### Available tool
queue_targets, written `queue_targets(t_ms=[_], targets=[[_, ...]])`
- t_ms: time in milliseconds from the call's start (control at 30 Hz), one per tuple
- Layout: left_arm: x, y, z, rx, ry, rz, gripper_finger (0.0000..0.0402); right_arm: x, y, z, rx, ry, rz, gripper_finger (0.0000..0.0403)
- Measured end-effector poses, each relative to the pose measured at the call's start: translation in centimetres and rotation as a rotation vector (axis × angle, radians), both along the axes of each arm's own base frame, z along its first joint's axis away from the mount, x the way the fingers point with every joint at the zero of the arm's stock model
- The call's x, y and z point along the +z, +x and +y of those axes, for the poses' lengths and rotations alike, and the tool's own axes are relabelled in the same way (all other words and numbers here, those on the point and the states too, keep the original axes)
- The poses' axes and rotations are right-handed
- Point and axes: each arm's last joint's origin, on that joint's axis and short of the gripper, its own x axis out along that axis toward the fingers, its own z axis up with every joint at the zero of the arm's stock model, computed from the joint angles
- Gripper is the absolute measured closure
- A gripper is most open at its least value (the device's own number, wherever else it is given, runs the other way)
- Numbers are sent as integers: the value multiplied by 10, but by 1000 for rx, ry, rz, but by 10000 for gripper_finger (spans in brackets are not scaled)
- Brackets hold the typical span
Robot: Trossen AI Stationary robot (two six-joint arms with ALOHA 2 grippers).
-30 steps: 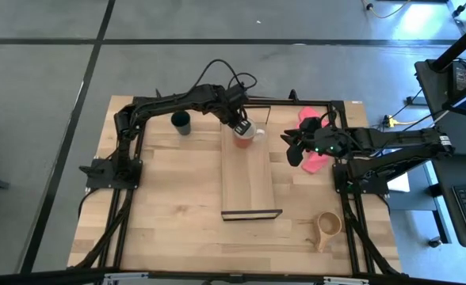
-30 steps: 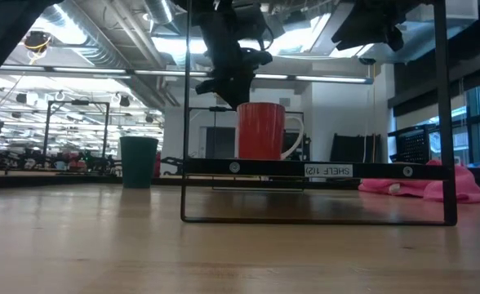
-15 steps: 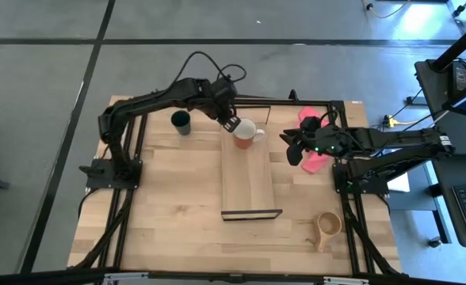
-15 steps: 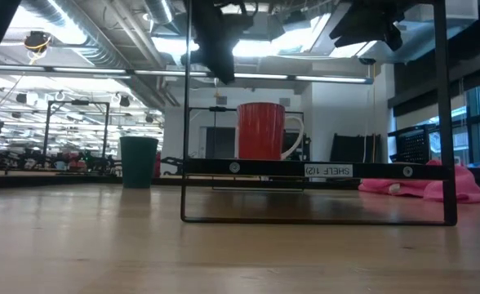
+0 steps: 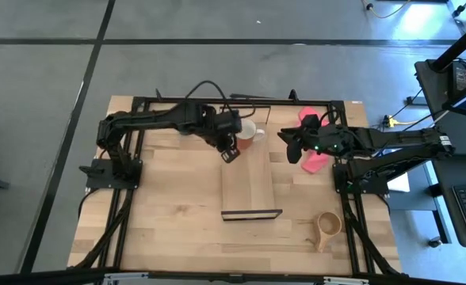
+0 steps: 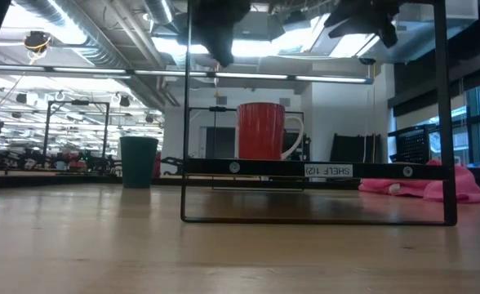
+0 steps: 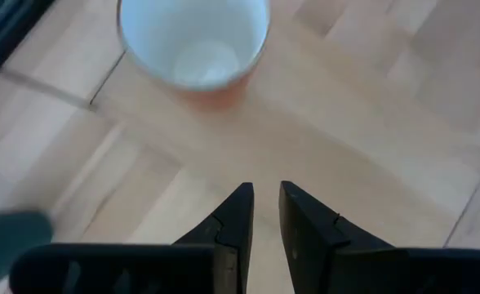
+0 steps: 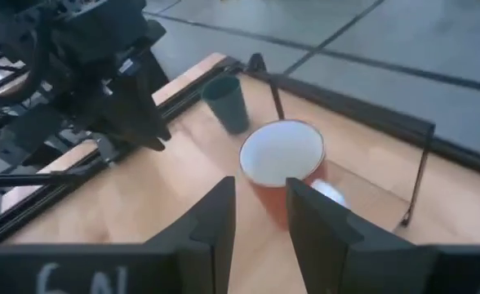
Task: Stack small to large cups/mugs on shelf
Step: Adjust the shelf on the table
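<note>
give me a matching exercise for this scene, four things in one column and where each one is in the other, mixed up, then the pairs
Things
1. orange-brown mug
2. dark green cup
3. tan wooden cup
4. pink cloth

Places
A. under the right arm, on the table right of the shelf
B. on the table near its front right corner, far from both arms
C. upright at the far end of the shelf
D. on the table left of the shelf, near the far edge

Pairs: 1-C, 2-D, 3-B, 4-A
</note>
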Motion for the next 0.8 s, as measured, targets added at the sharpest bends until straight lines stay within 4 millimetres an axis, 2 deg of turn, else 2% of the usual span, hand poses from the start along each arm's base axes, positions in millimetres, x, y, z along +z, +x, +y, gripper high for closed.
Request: queue_targets(t_ms=[167,267,433,567,800], targets=[[-10,-5,-19,-10,-17,28,347,-8,-2,2,51,106,56,292],[-9,-15,-28,-9,-29,-40,347,-18,-6,-2,66,221,145,292],[-31,-40,-36,69,-95,-141,347,-42,-10,-10,76,344,402,292],[-56,-64,-40,151,-184,-221,347,-57,-6,-13,129,430,493,292],[-91,-87,-63,227,-298,-344,347,-112,4,-10,204,644,581,292]])
